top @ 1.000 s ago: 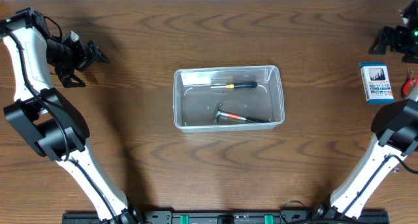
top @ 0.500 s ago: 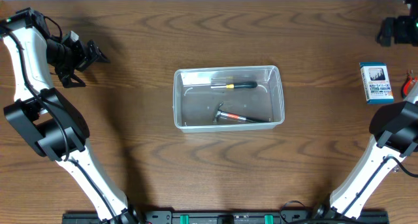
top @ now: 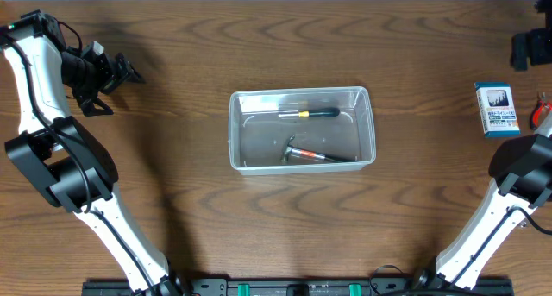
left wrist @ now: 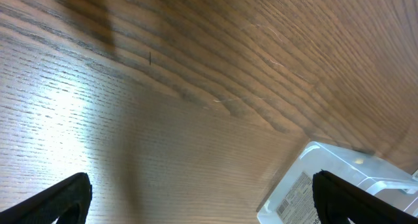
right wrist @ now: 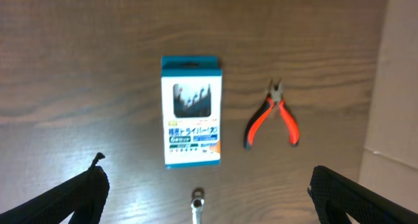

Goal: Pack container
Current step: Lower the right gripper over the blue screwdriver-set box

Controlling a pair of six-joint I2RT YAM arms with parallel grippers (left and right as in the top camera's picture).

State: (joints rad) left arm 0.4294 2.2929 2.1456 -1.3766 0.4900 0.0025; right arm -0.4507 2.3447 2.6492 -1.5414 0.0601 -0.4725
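Wooden desk (top: 172,201): well right of the container (top: 235,132), right jaws hang wide facing box (right wrist: 191,111) and pliers (right wrist: 273,119), probably lining up the next pick. Left jaws idle, wide too.

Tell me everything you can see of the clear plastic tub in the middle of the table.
The clear rectangular plastic tub has rounded corners and a rim. It sits upright and open-topped in the middle of the brown wooden table. Inside lie a black-handled screwdriver with a yellow collar and a small orange-handled hammer. Nothing else touches it.
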